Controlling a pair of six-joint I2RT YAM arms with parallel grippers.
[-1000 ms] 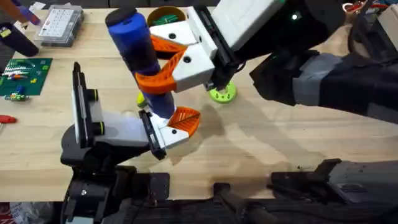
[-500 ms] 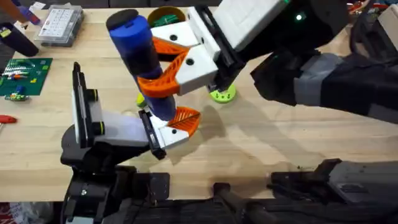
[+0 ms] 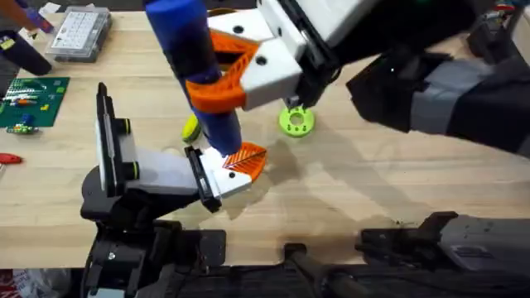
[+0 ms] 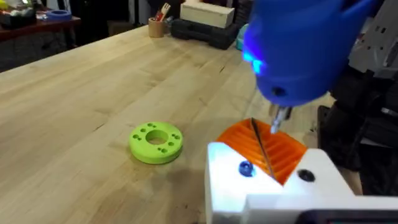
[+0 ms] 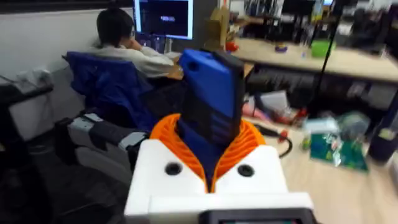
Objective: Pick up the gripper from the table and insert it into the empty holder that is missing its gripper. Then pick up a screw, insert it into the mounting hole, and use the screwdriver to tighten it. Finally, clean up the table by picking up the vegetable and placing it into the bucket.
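Right pincer [image 3: 217,73] gripping upright screwdriver [image 3: 195,58]

A robotics or electronics lab: a pale wooden desk [image 3: 348,190] carries a green circuit board [image 3: 31,101] and a clear compartment box [image 3: 79,33] of small parts. Beyond it stand more cluttered desks [image 5: 311,59], what seems a lit monitor [image 5: 165,17], and a seated person [image 5: 121,37].
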